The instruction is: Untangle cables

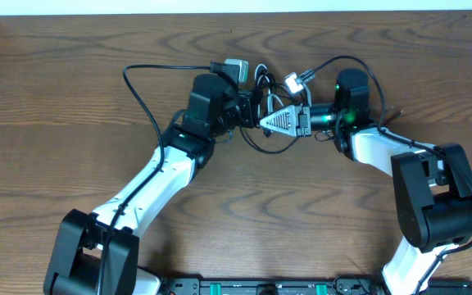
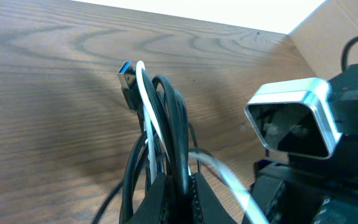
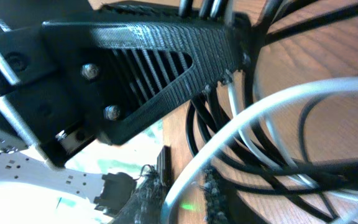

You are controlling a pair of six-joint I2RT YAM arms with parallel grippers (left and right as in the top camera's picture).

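The cables [image 1: 262,88] form a small knot of black cords and one white cord between my two arms, at the table's far middle. My left gripper [image 1: 252,109] is shut on a black cable [image 2: 178,124]. That cable rises from the left gripper [image 2: 179,190] beside the white cable [image 2: 146,102] to a blue-tipped USB plug [image 2: 126,76]. My right gripper [image 1: 273,121] faces it from the right. In the right wrist view, the right gripper [image 3: 179,199] stands slightly open. The white cable [image 3: 260,106] runs loosely between its pads, over several black loops [image 3: 278,171].
The grippers' wrist cameras sit at the knot's far side. One black loop [image 1: 138,82] hangs toward the near side. A cardboard wall [image 2: 334,31] stands past the right arm. The left gripper's ribbed finger [image 3: 154,68] fills the right wrist view.
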